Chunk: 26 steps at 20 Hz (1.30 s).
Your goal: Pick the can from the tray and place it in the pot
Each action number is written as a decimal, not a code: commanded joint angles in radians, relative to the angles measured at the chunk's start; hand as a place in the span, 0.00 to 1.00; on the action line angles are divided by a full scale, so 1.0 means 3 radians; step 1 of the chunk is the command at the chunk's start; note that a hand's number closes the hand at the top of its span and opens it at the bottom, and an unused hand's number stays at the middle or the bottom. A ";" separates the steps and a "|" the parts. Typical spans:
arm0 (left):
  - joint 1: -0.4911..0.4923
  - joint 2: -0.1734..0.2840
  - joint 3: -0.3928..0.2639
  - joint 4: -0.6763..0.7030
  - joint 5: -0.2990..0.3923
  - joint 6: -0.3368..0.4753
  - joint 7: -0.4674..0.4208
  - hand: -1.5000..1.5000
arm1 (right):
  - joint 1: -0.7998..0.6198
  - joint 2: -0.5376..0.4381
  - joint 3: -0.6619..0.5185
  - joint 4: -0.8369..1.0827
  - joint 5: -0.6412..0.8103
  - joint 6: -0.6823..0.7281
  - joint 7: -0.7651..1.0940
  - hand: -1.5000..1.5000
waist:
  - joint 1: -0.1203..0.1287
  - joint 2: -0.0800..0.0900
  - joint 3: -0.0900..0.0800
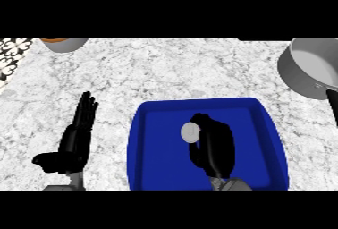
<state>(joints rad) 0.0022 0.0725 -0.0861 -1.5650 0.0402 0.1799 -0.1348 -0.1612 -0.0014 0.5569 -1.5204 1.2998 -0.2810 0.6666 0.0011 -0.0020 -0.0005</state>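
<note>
A: What is lying under everything here?

B: A counter of white and grey marble is filling the view. At its far left edge a strip with a black and white pattern is showing, and at the top left a grey bowl with something orange inside is partly cut off.

A: And the task's things?

B: A blue tray is sitting on the counter near the bottom, in the middle. The grey pot is standing at the upper right, well apart from the tray, with its dark handle pointing down.

A: Where is the can?

B: The can is inside the tray. The right hand is curling round it, so only its pale round end is showing at the left of the fingers.

A: The other hand?

B: The left hand is resting open at the left, fingers straight, beside the tray
</note>
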 commanded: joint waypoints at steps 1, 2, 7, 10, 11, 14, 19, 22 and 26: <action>0.0067 0.0024 0.0144 0.0261 0.0106 -0.0181 -0.0317 0.50 | -0.0131 0.0005 0.0079 0.0228 -0.0030 -0.0230 0.0040 1.00 | 0.0007 0.0007 0.0001; -0.0041 -0.0023 0.0000 -0.0051 -0.0064 0.0030 0.0013 0.50 | -0.0524 0.0005 -0.0332 0.0515 -0.0317 0.0000 0.0046 1.00 | 0.0025 0.0011 0.0002; -0.0123 -0.0026 -0.0070 0.0049 -0.0056 -0.0056 -0.0046 0.50 | -0.1275 -0.0058 -0.1279 0.1250 -0.0812 0.0856 0.0467 1.00 | 0.0224 0.0134 0.0000; -0.0330 -0.0035 -0.0060 0.0041 -0.0052 -0.0048 0.0050 0.50 | -0.1933 -0.0268 -0.1559 0.1823 -0.0767 0.0904 0.0474 1.00 | 0.0260 0.0120 0.0003; -0.0260 -0.0098 -0.0128 0.0109 -0.0074 -0.0048 -0.0019 0.50 | -0.2099 -0.0308 -0.1629 0.2014 -0.0753 0.0834 0.0454 1.00 | 0.0281 0.0127 0.0003; -0.0263 -0.0027 -0.0055 0.0036 -0.0035 -0.0065 0.0088 0.50 | -0.2606 -0.0343 -0.1659 0.2450 -0.0561 0.0591 0.0474 1.00 | 0.0265 0.0088 0.0003; -0.0100 -0.0091 -0.0142 0.0008 -0.0061 -0.0056 0.0043 0.50 | -0.3071 -0.0281 -0.1617 0.2846 -0.0195 -0.0026 0.0649 1.00 | 0.0243 0.0077 0.0000; -0.0149 -0.0092 -0.0099 0.0156 -0.0105 -0.0027 -0.0056 0.50 | -0.3379 -0.0210 -0.1519 0.3006 0.0076 -0.0140 0.0922 1.00 | 0.0185 0.0064 -0.0003; -0.0034 0.0011 -0.0021 -0.0086 -0.0038 -0.0079 0.0032 0.50 | -0.3541 -0.0312 -0.1577 0.3341 0.0259 -0.0123 0.1184 1.00 | 0.0131 0.0038 0.0000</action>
<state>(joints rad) -0.0298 0.0691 -0.1008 -1.5738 0.0269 0.1575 -0.1204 -1.1422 -0.0867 0.0912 -0.6020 1.3201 -0.2957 0.9329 0.0505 0.0131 -0.0007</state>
